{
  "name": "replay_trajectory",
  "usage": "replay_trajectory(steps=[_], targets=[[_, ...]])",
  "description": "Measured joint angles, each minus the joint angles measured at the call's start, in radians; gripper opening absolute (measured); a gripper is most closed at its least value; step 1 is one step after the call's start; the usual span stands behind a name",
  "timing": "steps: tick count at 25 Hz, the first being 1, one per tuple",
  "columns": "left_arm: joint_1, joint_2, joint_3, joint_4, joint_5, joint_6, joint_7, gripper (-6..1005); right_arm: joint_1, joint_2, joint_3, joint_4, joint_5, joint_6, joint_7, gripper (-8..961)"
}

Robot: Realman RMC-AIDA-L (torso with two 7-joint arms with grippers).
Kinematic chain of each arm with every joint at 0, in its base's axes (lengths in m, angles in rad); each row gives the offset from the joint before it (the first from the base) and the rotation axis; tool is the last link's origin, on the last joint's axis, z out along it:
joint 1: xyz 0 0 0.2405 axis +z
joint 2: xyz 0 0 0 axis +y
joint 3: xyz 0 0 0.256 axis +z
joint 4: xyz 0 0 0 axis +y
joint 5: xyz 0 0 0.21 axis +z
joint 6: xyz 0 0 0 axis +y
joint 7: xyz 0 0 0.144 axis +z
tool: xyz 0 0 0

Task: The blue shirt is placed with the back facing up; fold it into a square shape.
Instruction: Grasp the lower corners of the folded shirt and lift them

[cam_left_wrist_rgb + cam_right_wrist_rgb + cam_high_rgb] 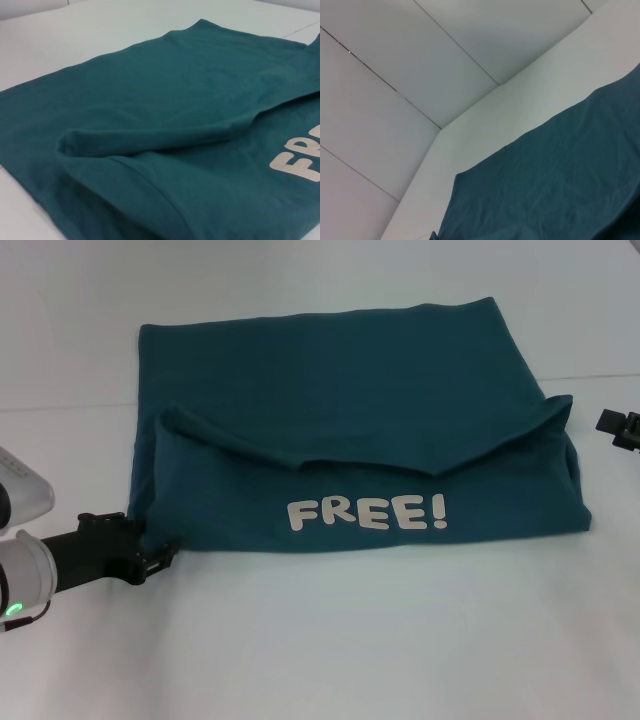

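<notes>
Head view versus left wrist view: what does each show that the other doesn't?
Only the head view shows the left claw at the blue shirt's near left corner, the right claw beside its right edge, and the full "FREE!" lettering. Only the left wrist view shows, close up, the rounded fold edge and the hem. Both show the teal shirt folded over on the white table.
</notes>
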Motion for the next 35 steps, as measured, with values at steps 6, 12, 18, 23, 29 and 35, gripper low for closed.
replay_trajectory(steps=[6,12,18,23,29,35], targets=[[0.007,-0.001,-0.002,0.032,0.003,0.001,-0.024,402,-0.001,0.000,0.004,0.000,0.002,0.000,-0.002,676],[0.005,-0.001,0.004,0.038,0.023,0.002,-0.038,278,-0.002,0.000,0.005,0.000,-0.001,0.004,-0.003,675],[0.002,-0.002,0.005,0.037,0.031,0.003,-0.046,140,-0.005,0.000,0.005,0.000,-0.001,0.011,-0.002,676],[0.013,0.000,0.004,0.076,0.037,0.043,-0.071,6,0.002,-0.008,-0.005,-0.007,-0.058,0.025,0.035,675],[0.029,0.000,-0.004,0.119,0.057,0.109,-0.106,6,0.043,-0.008,-0.005,-0.035,-0.242,0.067,0.164,676],[0.039,0.000,-0.006,0.130,0.058,0.139,-0.116,6,0.092,0.008,-0.010,-0.032,-0.396,0.150,0.226,675]])
